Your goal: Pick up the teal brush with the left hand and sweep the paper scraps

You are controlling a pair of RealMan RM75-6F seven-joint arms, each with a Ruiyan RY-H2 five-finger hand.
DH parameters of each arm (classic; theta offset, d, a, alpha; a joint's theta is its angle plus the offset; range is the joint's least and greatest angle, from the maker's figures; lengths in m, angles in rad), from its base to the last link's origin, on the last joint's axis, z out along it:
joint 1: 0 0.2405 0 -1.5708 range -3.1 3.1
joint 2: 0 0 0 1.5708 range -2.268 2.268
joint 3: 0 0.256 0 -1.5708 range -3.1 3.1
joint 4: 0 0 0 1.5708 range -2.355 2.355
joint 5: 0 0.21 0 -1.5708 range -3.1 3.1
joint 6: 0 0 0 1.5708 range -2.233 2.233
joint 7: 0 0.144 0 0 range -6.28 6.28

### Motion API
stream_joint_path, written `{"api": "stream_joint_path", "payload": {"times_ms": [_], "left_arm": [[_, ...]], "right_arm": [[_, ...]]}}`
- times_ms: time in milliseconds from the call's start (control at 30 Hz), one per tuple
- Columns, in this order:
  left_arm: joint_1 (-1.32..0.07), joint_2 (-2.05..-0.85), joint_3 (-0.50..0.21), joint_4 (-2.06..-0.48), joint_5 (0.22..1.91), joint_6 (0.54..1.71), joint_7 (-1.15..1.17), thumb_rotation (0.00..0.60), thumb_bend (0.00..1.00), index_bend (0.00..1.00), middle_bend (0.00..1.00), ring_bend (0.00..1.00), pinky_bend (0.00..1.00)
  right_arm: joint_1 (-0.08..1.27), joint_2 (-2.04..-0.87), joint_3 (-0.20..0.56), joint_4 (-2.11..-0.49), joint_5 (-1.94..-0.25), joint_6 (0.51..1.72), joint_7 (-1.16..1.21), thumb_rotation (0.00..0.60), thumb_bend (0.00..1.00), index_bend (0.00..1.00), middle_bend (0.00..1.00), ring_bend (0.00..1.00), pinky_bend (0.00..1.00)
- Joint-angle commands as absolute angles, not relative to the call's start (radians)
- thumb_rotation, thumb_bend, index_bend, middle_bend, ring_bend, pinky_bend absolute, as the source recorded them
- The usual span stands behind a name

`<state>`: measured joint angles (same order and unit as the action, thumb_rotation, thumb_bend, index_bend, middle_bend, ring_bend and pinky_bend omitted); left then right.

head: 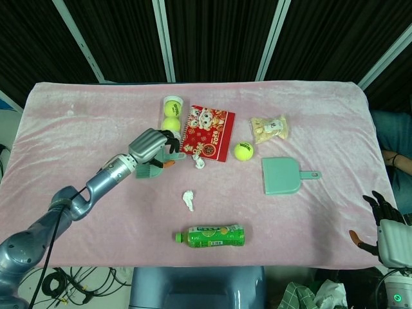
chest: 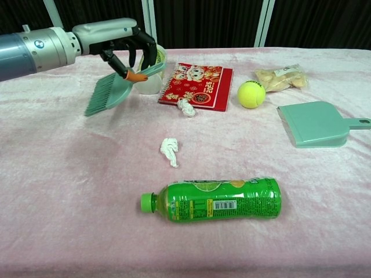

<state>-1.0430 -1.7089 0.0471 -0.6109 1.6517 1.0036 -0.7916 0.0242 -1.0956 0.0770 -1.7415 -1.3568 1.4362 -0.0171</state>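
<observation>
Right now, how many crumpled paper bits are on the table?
2: one paper scrap touches the red booklet's near edge; the other paper scrap lies farther forward, toward the green bottle.

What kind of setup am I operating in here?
Probably a lab test bench, not a home: a table draped in pink cloth, black curtains with metal poles behind, and cables on the floor.

My head camera looks steeply down on the whole pink table [head: 77, 129]; my chest camera views it low, closer.
</observation>
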Motion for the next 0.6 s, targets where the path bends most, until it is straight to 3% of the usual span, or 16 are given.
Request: {"api": "stream_joint_path", "payload": {"times_ms": [33,400,500,600], "left_arm": [[-1.012,-1.617,0.091,-0.723,1.643,0.913,-0.718,0.6,0.36,0.73,0.68,0.31,0.49],[-0.959,-1.565,0.146,-0.771,1.622,0.8,-0.597,0.6,0.36,0.72,0.67,0.31,0.49],[-0.946,-1.561,0.155,-0.766,1.62,0.784,-0.559,0.6,0.36,0.68,0.65,0.31,0.49],[-0.938,-1.559,0.155,-0.772,1.618,0.784,-0.548,0.6,0.36,0.56,0.57,0.27,0.48]], "right_arm": [[0.024,-1.096,0.077,-1.742,-1.357,1.437,-0.018,0.6,0.16,0.17,0.08,0.14,0.18],[0.023,-1.098,0.077,-1.742,-1.36,1.442,-0.022,0.6,0.16,0.17,0.08,0.14,0.18],[0.024,-1.098,0.078,-1.742,-1.358,1.438,-0.019,0.6,0.16,0.17,0.08,0.14,0.18],[0.024,-1.097,0.078,-1.742,-1.357,1.437,-0.02,0.6,0.16,0.17,0.08,0.14,0.18]]}}
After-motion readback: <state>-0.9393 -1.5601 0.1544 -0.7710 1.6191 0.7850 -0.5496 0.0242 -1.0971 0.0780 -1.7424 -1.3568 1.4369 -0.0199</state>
